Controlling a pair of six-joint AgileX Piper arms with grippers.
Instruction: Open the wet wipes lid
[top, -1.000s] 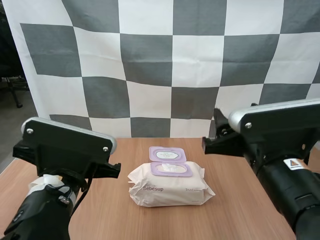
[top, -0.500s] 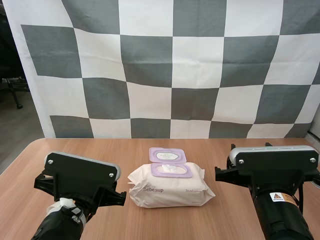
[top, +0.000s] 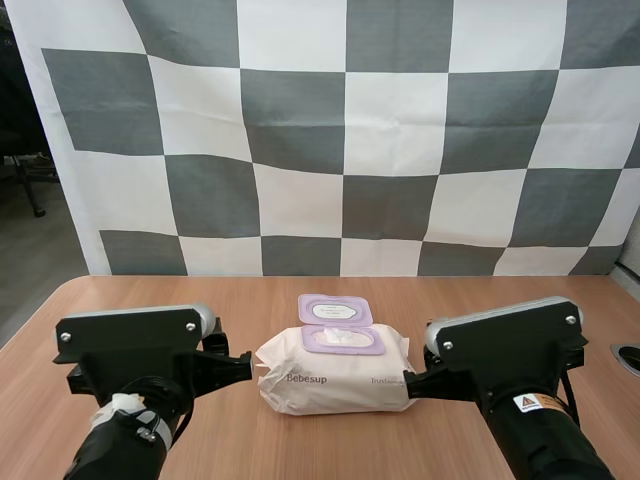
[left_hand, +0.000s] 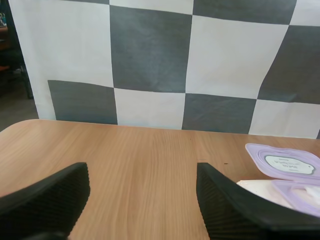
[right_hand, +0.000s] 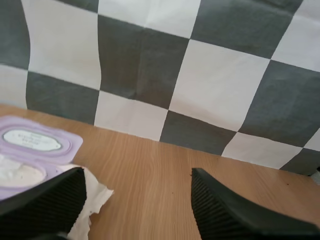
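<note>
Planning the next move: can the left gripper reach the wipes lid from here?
Probably yes. The left gripper is open beside the pack, and only bare table lies between it and the open lid.

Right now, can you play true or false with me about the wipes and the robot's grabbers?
1. The lid of the wet wipes pack is flipped open. True.
2. The left gripper is pinching the pack. False: its fingers stand apart on nothing, beside the pack.
3. The pack lies on the table. True.
4. The right gripper is squeezed shut. False: it is open, holding nothing, next to the pack.
</note>
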